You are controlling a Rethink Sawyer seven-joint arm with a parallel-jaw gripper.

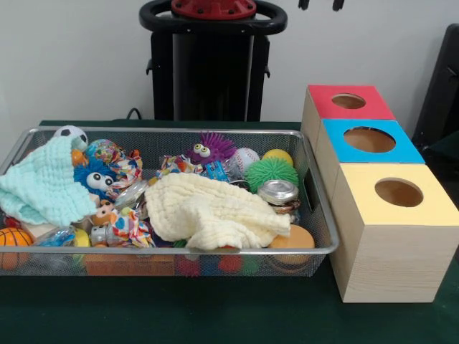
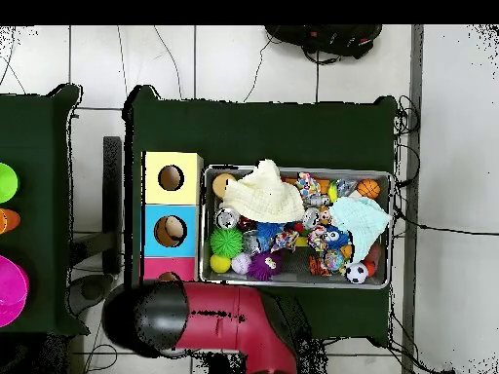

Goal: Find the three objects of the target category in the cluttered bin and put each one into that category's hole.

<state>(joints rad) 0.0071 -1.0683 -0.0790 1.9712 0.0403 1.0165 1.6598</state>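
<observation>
The silver wire-mesh bin (image 1: 317,249) stands on the dark green table and is full of toys. It also shows in the overhead view (image 2: 297,283). A cream cloth (image 1: 211,211) and a mint cloth (image 1: 43,186) cover part of the pile. A green spiky ball (image 1: 271,172), a purple spiky toy (image 1: 208,149), a blue furry toy (image 1: 97,178), a soccer ball (image 1: 70,134), a baseball (image 1: 246,158) and a metal-lidded jar (image 1: 277,191) lie uncovered. Only the tips of my gripper (image 1: 320,3) show at the top edge, apart and empty, high above the boxes.
Three wooden boxes with round holes stand in a row beside the bin: red top (image 1: 349,102), blue top (image 1: 369,140), yellow top (image 1: 399,193). The black pedestal (image 1: 211,64) stands behind the bin. My red arm (image 2: 224,326) lies folded near the base. A neighbouring table (image 2: 29,195) holds coloured items.
</observation>
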